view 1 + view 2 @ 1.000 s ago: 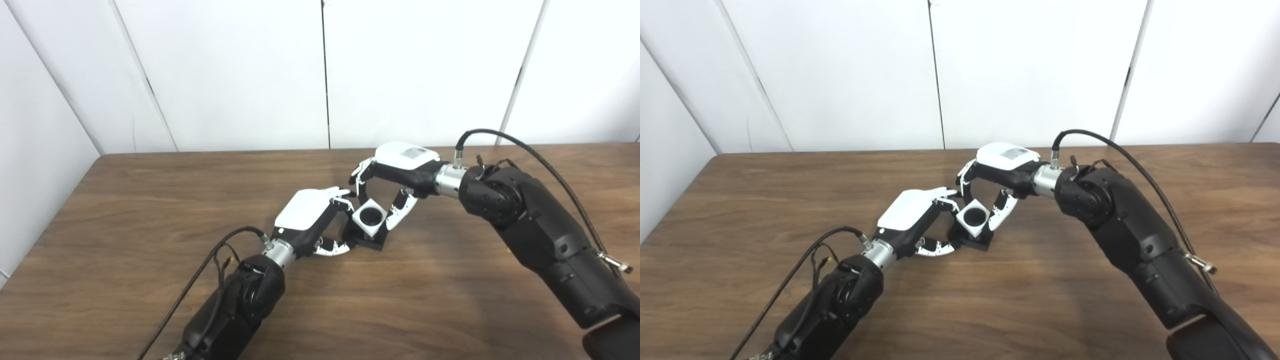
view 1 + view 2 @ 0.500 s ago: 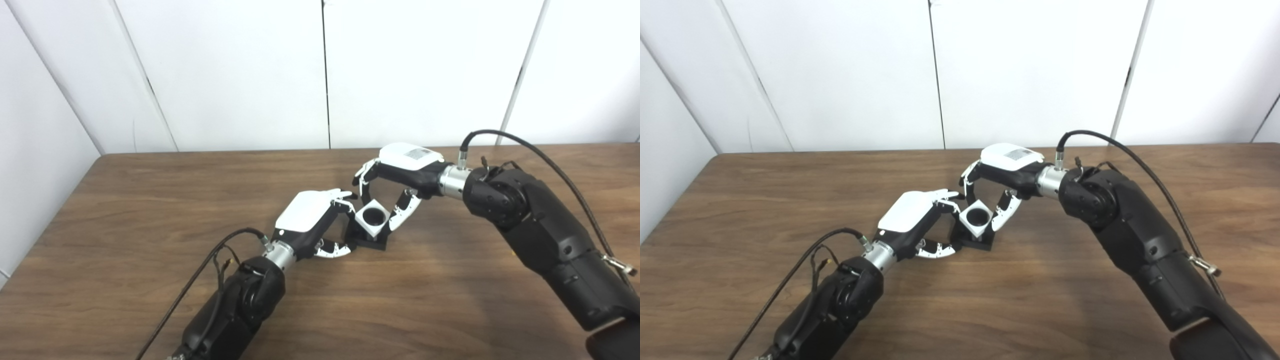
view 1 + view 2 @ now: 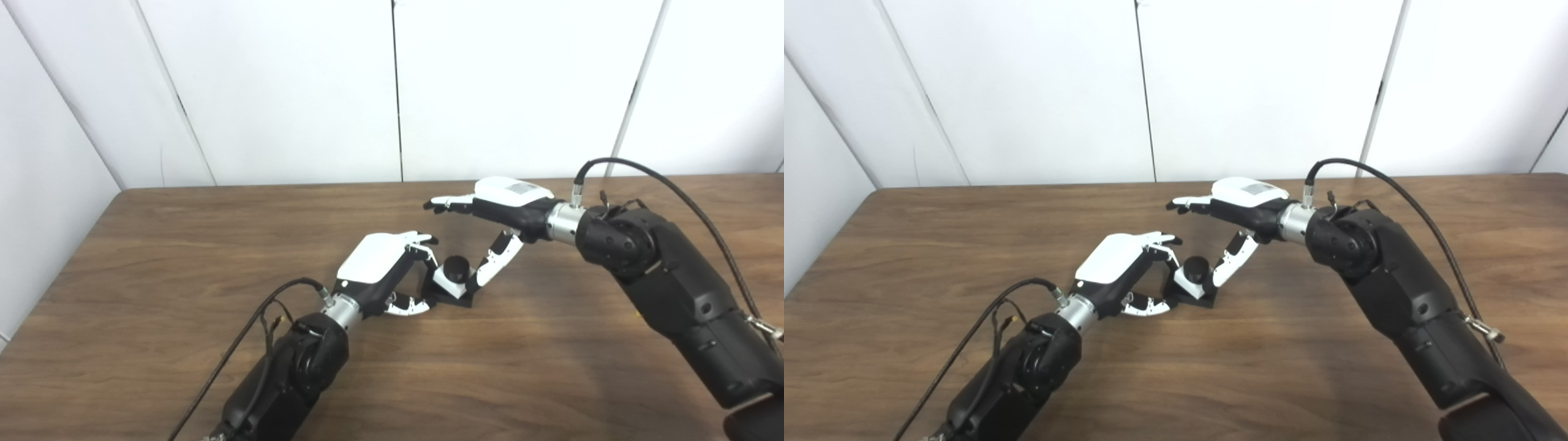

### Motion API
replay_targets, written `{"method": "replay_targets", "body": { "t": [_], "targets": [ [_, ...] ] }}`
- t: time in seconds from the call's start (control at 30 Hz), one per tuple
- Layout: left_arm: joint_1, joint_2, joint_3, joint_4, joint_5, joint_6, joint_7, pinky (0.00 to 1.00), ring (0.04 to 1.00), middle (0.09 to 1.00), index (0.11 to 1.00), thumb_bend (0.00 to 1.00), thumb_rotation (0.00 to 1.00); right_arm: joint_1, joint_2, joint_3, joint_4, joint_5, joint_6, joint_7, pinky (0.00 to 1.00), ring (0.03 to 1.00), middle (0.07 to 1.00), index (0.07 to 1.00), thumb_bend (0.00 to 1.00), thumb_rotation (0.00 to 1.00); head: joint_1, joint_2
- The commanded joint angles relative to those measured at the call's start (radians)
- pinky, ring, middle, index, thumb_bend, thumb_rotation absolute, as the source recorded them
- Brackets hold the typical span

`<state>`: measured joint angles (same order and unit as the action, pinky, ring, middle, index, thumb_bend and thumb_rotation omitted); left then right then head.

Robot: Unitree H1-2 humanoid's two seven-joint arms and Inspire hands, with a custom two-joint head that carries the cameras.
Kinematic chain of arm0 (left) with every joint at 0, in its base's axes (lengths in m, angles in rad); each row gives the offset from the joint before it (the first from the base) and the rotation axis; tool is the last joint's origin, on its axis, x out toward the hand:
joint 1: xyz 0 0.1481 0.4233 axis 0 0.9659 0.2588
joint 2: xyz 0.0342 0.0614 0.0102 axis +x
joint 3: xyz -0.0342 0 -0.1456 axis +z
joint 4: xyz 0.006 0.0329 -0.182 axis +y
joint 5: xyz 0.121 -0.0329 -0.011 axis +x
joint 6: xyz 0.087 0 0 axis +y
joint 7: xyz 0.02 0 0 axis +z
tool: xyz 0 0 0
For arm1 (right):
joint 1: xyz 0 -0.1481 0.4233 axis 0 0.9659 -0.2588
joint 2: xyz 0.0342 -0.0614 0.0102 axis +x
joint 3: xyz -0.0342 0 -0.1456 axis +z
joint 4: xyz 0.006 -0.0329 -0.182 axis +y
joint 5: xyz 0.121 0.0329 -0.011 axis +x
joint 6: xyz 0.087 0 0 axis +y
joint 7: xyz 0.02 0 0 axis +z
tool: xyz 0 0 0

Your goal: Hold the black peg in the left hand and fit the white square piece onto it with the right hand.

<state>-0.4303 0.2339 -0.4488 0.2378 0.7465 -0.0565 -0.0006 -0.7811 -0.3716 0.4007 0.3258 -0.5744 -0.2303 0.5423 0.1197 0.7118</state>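
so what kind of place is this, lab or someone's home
Likely a robot lab or test bench: a bare wooden table, plain white wall panels, and only a black peg with its white square piece set out.

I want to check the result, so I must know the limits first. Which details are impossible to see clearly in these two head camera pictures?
- Left hand: its palm side is hidden by its own white back in both eye views, so how firmly it grips the black peg cannot be told.
- White square piece: too small to tell whether it sits fully down on the black base.
- Right hand: whether its thumb touches the piece is unclear.
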Motion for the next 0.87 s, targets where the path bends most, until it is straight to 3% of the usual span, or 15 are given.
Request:
{"method": "replay_targets", "body": {
  "t": [0.0, 0.43, 0.57, 0.73, 0.83],
  "targets": [
    [-0.004, 0.011, -0.003, 0.008, 0.015, 0.006, -0.02, 0.86, 0.891, 0.865, 0.49, 0.52, 0.06, -0.045, -0.014, -0.023, -0.026, 0.024, -0.005, -0.018, 0.84, 0.903, 0.899, 0.945, 0.98, 0.42, 0.001, 0.001],
    [-0.007, 0.01, -0.002, 0.015, 0.016, 0.003, -0.015, 0.86, 0.888, 0.864, 0.49, 0.52, 0.06, -0.05, -0.031, -0.056, -0.019, 0.044, -0.004, -0.032, 0.8, 0.892, 0.89, 0.936, 0.95, 0.41, -0.001, 0.001],
    [-0.009, 0.009, 0.001, 0.024, 0.008, -0.003, -0.011, 0.87, 0.89, 0.864, 0.49, 0.52, 0.06, -0.048, -0.036, -0.112, -0.019, 0.081, -0.01, -0.073, 0.75, 0.881, 0.884, 0.899, 0.9, 0.41, -0.003, -0.002],
    [-0.01, 0.01, 0.001, 0.027, 0.008, -0.004, -0.011, 0.87, 0.891, 0.865, 0.49, 0.52, 0.06, -0.011, -0.021, -0.217, -0.022, 0.166, 0.002, -0.154, 0.67, 0.819, 0.835, 0.834, 0.78, 0.28, -0.006, -0.006],
    [-0.01, 0.01, 0.001, 0.03, 0.006, -0.01, -0.009, 0.87, 0.891, 0.865, 0.49, 0.52, 0.06, 0.013, 0.014, -0.285, 0.003, 0.224, 0.014, -0.22, 0.7, 0.797, 0.793, 0.809, 0.73, 0.23, -0.011, -0.006]
  ]
}}
